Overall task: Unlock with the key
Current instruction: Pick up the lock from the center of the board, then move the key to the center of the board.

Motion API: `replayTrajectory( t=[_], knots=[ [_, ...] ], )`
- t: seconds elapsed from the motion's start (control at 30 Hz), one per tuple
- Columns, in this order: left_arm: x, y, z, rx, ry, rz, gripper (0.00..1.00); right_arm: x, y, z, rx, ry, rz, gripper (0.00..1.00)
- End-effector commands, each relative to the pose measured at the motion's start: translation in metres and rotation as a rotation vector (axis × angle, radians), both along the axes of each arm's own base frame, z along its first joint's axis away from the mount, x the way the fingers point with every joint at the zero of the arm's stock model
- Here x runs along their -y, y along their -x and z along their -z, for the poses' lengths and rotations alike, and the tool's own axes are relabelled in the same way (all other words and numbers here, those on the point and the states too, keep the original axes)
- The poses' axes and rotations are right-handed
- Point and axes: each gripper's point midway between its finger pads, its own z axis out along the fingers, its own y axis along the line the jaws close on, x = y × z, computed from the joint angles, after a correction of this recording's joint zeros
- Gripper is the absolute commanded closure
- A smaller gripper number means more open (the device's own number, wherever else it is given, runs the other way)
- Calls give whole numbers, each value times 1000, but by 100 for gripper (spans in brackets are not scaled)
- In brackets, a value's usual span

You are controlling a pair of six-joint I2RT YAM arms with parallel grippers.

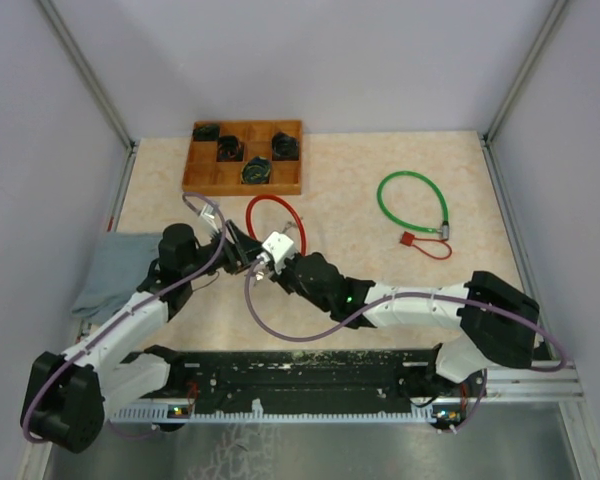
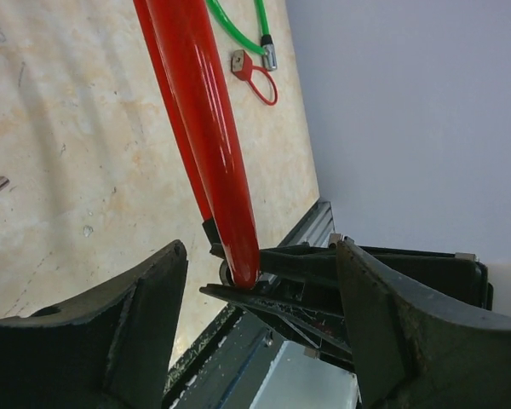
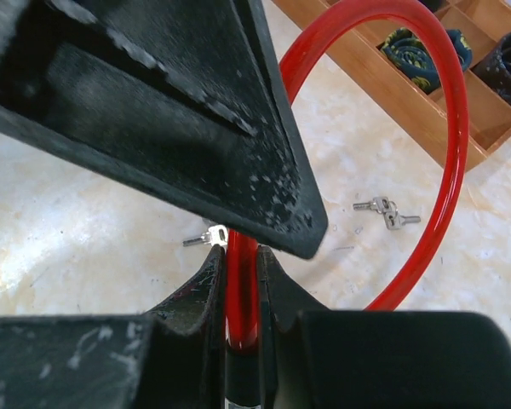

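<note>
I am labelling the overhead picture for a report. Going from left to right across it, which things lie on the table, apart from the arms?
grey cloth → red cable lock → green cable lock. The wooden tray overlaps the red loop sideways, so I leave it out.

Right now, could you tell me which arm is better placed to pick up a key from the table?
Left. The right gripper is shut on the red cable lock. The left gripper is open around it, gripping nothing, so it seems freer to fetch the keys on the table.
</note>
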Motion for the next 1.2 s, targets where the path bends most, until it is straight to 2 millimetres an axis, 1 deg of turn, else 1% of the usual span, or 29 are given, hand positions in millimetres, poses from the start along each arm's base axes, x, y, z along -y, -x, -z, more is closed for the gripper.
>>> replayTrajectory(
  t=[0.0,0.07,0.2,0.27,0.33,0.4,0.43,0.5,0.53,0.63,0.73,0.8,0.87,0.97,1.0,1.07,1.17],
  knots=[
    [9,1,-2,13,29,20,28,-26,-2,-58,107,-149,-36,100],
    [8,-1,-2,15,27,15,36,-27,-3,-58,113,-145,-37,100],
    [5,-5,-5,47,10,-15,59,-28,-2,-58,115,-143,-44,100],
    [3,-7,-9,73,8,-30,74,-28,-1,-57,110,-138,-51,100],
    [-1,-11,-11,98,-5,-62,82,-25,0,-55,100,-125,-45,93],
    [-6,-15,-12,118,-16,-101,92,-20,-1,-54,95,-113,-36,81],
    [-9,-18,-13,129,-20,-122,99,-17,-1,-53,88,-107,-34,76],
    [-16,-24,-17,158,-30,-164,100,-13,0,-55,64,-104,-47,69],
    [-19,-26,-20,174,-39,-177,100,-10,0,-54,50,-100,-56,66],
    [-31,-36,-28,209,-84,-219,100,1,-2,-58,12,-116,-70,59],
    [-48,-47,-36,231,-117,-245,100,15,-9,-65,-19,-148,-71,53],
    [-61,-53,-44,237,-118,-260,100,25,-18,-66,-44,-154,-52,50],
    [-69,-60,-54,250,-165,-286,100,35,-30,-58,-97,-148,-22,49],
    [-78,-66,-71,309,-234,-316,100,49,-47,-39,-170,-126,24,48],
    [-83,-67,-76,329,-262,-332,100,51,-50,-32,-195,-112,29,48],
    [-94,-72,-83,356,-322,-375,100,50,-51,-20,-215,-62,15,48],
    [-110,-76,-87,375,-373,-432,100,39,-49,2,-249,-15,-42,48]
  ],
)
